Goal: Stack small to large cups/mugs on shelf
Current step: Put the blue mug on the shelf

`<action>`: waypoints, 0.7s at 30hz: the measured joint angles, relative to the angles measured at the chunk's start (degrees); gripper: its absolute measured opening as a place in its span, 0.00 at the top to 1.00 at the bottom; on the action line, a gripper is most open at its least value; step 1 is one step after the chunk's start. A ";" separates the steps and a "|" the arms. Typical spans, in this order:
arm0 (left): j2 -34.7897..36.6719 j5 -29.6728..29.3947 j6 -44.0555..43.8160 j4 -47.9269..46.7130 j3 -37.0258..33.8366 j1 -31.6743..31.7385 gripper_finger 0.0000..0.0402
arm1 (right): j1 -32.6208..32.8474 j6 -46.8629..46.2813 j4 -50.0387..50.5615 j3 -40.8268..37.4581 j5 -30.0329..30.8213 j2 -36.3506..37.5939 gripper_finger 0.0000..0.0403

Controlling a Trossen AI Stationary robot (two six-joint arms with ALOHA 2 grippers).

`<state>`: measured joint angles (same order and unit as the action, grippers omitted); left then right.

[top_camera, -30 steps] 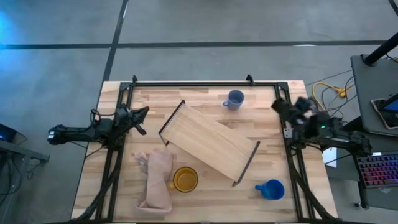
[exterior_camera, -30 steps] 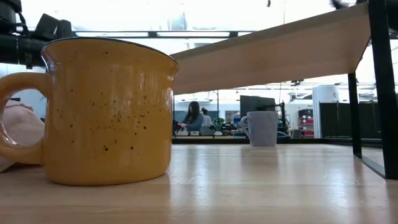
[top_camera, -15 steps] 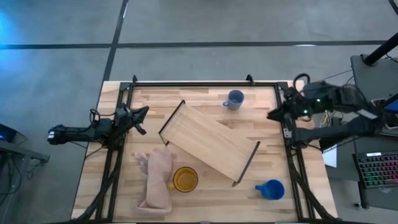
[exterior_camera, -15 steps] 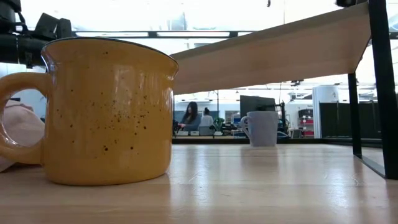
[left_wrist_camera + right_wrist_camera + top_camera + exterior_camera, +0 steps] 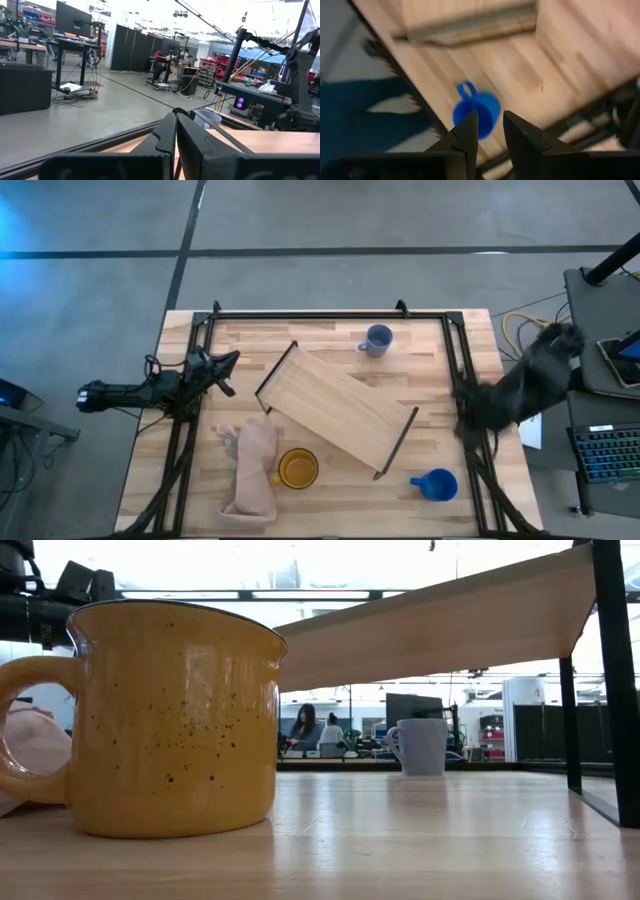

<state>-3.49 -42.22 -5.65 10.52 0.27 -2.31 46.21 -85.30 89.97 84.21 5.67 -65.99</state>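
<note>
- Right gripper (image 5: 488,131): half a second ago beside the long light-wood shelf (image 5: 337,409) on its grey-blue-mug side; now swung frontward over the table's right rail, a blur. Fingers narrowly parted, holding nothing, aimed at the bright blue handled mug (image 5: 476,113).
- Judgement: blue mug likely first pick.
- Left gripper (image 5: 175,131): parked off the shelf's left end, fingers pressed together, unchanged.
- Speckled yellow-orange mug (image 5: 297,468): near the shelf's front edge, touching the pink-beige cloth (image 5: 254,470).
- Grey-blue mug (image 5: 376,340): behind the shelf. Nothing on the shelf yet.
</note>
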 joint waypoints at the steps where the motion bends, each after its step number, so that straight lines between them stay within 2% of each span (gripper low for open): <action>1: 0.00 0.00 -0.01 0.00 0.00 0.00 1.00 | 3.60 -3.67 -0.15 -0.58 1.06 -2.12 0.79; 4: -0.11 0.00 0.00 -0.21 0.00 0.06 1.00 | 10.00 -13.81 0.04 -1.94 4.67 -7.82 0.79; 10: -0.11 -0.02 0.00 -0.22 0.00 0.07 1.00 | 11.51 -27.58 0.15 -5.14 5.59 -14.63 0.79; 17: -0.11 -0.02 -0.03 -0.40 0.00 0.04 1.00 | 11.92 -31.06 -3.25 -9.36 -10.88 -18.50 0.79; 21: -0.22 -0.02 -0.04 -0.44 0.00 0.04 1.00 | 11.95 -31.74 -3.92 -9.78 -12.51 -18.50 0.78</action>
<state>-3.70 -42.24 -5.69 10.09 0.27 -2.26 58.16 -117.03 86.05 74.43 -6.85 -84.49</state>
